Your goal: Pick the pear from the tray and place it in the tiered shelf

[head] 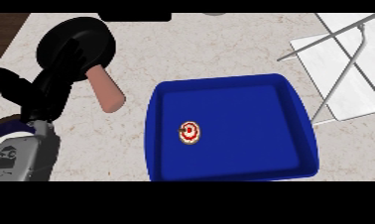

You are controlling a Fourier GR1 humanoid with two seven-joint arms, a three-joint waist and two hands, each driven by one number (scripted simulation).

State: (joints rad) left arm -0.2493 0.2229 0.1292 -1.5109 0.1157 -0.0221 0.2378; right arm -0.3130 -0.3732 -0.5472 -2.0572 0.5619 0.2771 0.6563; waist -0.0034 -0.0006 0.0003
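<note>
Since the tabletop [219, 44] sets the blue tray [234, 172] at 5 o'clock and the tiered shelf [326, 62] at 2 o'clock, while the left hand [45, 89] sits far off at 9 o'clock against a black pan [77, 39], I judge the risk to be a long reach that clips the pan's handle [106, 91] or the tray's raised wall. Whether that hand is open or closed I cannot tell, as it merges with the pan, but it does not hold the pear [190, 133], which lies left of the tray's middle, clear of the walls: small, round, cream marked with red, likely to roll from a grasp.
</note>
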